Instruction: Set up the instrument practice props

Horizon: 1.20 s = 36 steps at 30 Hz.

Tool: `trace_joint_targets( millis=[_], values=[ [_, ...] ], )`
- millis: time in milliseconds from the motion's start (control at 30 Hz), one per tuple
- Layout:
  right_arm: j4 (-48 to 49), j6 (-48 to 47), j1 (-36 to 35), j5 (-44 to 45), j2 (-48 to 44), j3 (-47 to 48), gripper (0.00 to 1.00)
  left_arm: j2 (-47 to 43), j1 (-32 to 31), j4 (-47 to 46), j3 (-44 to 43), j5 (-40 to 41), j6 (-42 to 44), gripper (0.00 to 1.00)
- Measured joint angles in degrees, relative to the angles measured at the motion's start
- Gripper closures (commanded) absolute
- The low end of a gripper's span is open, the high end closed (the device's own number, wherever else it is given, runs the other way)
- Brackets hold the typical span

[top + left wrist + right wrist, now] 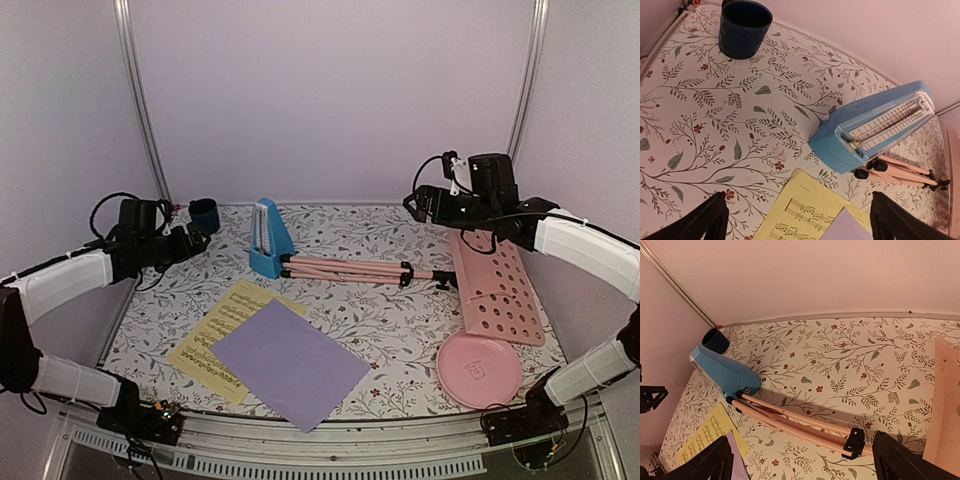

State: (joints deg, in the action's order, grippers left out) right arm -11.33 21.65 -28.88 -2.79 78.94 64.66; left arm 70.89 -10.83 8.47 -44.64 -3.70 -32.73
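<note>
Left gripper: my jaws are spread wide and empty, hovering near the blue metronome.
Right gripper: my jaws are apart, holding nothing, above the stand's legs.
Music stand: lies flat, with its feet just beside the metronome and its perforated desk near the pink plate.
Sheets: the lavender sheet overlaps the yellow sheet.
Risk: if I lift the stand, its feet may knock the metronome over. The thin legs could also slip from my grip.
</note>
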Motion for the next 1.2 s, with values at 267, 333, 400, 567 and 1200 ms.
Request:
trace_joint_targets(
  millis=[267,333,400,567,1200],
  values=[
    [-9.35,2.58,0.48,8.28,3.21,9.77,0.01,0.52,0.00,0.00,-0.33,-0.09,0.15,0.01],
    [-10.91,2.16,1.73,8.04,2.62,9.94,0.01,0.72,0.00,0.00,-0.33,-0.11,0.28,0.01],
    [-11.56,1.51,3.93,7.10,1.31,8.28,0.01,0.74,0.00,0.02,-0.31,-0.11,0.55,0.01],
    [-15.28,0.31,10.62,6.51,-0.98,2.78,0.01,0.74,-0.02,0.00,-0.31,0.07,1.46,0.01],
    [-21.31,-2.91,15.04,0.00,5.81,2.95,0.01,-0.17,-0.26,-0.76,-0.31,0.39,2.47,0.01]
  ],
)
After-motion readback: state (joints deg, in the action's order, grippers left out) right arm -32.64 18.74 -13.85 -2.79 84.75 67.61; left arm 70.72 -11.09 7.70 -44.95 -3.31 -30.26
